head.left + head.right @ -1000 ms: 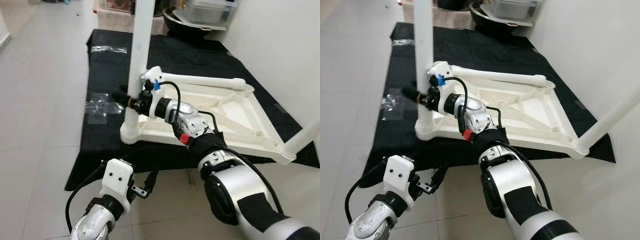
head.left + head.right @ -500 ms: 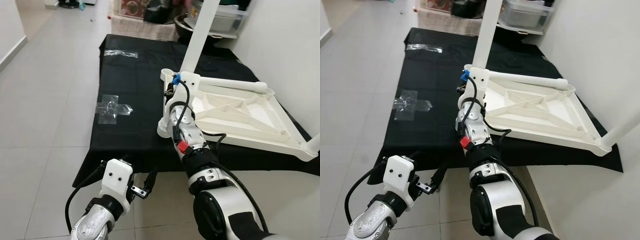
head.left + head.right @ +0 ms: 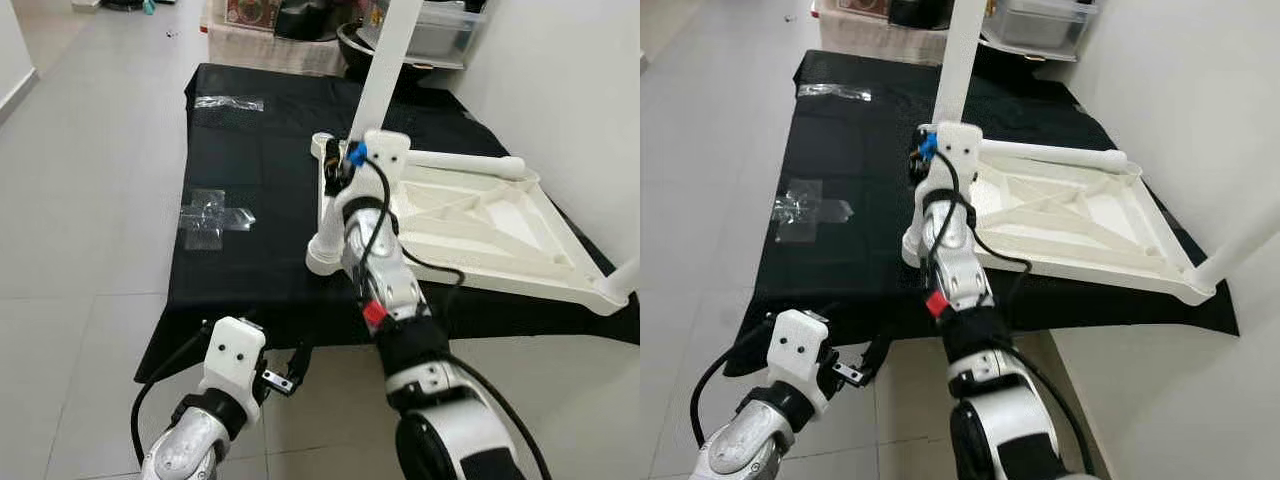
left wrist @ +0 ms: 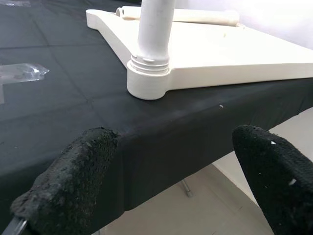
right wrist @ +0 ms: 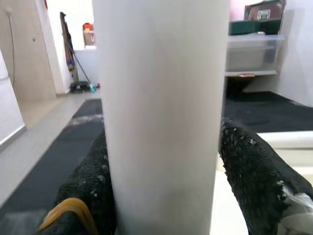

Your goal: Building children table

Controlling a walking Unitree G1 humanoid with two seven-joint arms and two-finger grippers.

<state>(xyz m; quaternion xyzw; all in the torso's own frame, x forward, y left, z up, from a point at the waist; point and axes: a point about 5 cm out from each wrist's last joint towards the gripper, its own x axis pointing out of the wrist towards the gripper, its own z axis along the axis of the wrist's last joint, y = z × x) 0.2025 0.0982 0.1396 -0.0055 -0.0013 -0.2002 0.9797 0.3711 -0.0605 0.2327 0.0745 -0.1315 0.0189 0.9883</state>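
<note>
A: Where is the right arm?

B: It reaches forward and away from the robot, stretched out over the near edge of the black cloth (image 3: 250,260) that covers the low surface. The right tool (image 3: 338,172) sits at the near-left corner of the upturned white tabletop (image 3: 480,235), its wrist camera housing up against the upright white leg (image 3: 385,75).

A: Is it gripping anything?

B: Yes. In the right wrist view the white leg (image 5: 161,117) stands between the two black fingers (image 5: 249,161), one on each side and both pressed against it, so the tool is closed around the leg.

A: How does the leg stand?

B: Roughly upright, leaning slightly right, its foot screwed into the round socket (image 4: 149,81) at that corner of the tabletop. Another leg (image 3: 465,162) lies flat along the far edge of the tabletop, and a third pokes up at the near-right corner (image 3: 625,280).

A: And the left arm?

B: It hangs low in front of the surface, over the tiled floor (image 3: 80,300), elbow bent, well apart from the tabletop. The left tool (image 3: 285,378) points toward the cloth's near edge with its fingers (image 4: 73,181) spread wide and nothing between them.

A: Anything else on the cloth?

B: Clear tape is stuck down at the left, and more farther back.
</note>
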